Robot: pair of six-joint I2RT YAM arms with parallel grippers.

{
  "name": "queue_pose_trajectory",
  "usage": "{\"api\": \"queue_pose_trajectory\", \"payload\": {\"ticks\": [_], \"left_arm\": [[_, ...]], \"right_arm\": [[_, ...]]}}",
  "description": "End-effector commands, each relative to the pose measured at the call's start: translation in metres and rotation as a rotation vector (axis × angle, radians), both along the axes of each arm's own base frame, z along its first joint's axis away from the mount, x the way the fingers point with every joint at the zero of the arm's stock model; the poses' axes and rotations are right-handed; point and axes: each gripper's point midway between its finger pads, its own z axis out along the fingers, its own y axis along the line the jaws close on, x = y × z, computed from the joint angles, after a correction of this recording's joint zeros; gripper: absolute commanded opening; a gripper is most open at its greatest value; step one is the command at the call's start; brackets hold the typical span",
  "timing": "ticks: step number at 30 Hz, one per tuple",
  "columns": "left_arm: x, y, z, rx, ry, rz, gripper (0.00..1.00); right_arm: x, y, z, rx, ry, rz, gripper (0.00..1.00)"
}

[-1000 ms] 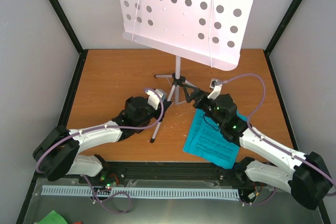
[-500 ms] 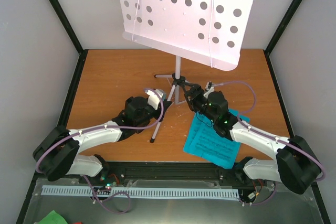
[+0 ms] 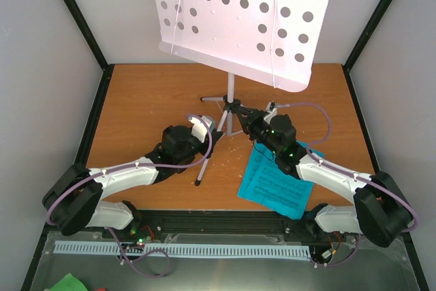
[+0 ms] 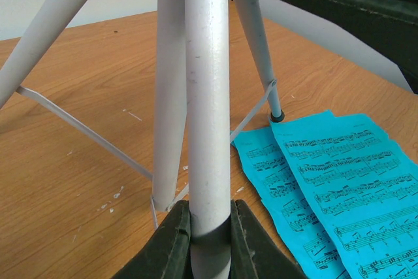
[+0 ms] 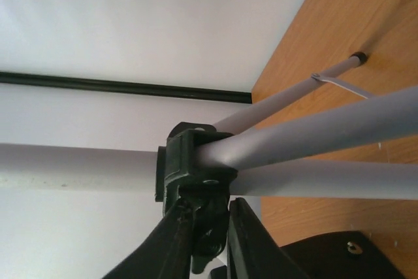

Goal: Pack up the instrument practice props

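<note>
Roughly from left to right:

- The left arm reaches in over the orange wooden counter from the near left corner, and the left hand ends just left of the middle.
- The left hand's two dark fingers are pressed against either side of a grey leg of the music stand, so this hand is clamped on the stand. In the overhead view the held leg slants toward the near edge and ends in a small black foot on the wood.
- The music stand is upright at the middle back of the counter, with its thin pole rising from the spread tripod. Its pale perforated tray tilts out over the back of the counter and fills the top of the overhead view.
- Just right of the pole, the right hand meets the tripod at its hub. In the right wrist view its fingers are closed tightly on the lower part of the black collar where the grey tubes join.
- The cyan sheet-music pages lie flat on the counter at the near right, overlapping each other and partly under the right arm. In the left wrist view another leg's black foot sits at the far edge of the pages.
</note>
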Motion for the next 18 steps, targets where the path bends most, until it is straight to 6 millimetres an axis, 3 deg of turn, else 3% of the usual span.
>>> {"api": "queue_pose_trajectory", "payload": {"ticks": [1,6,10,18], "left_arm": [[-0.010,-0.006,0.010,-0.003,-0.040,-0.060,0.03],[-0.010,-0.006,0.010,-0.003,-0.039,-0.060,0.03],[-0.010,-0.007,0.009,-0.002,-0.037,-0.063,0.03],[-0.010,-0.007,0.010,-0.005,-0.038,-0.063,0.03]], "right_arm": [[0.003,-0.005,0.006,0.010,-0.019,-0.022,0.13],[0.003,-0.004,0.010,0.001,-0.040,-0.012,0.17],[0.003,-0.003,0.017,-0.044,-0.103,-0.002,0.03],[0.001,-0.003,0.029,-0.399,-0.369,0.043,0.03]]}}
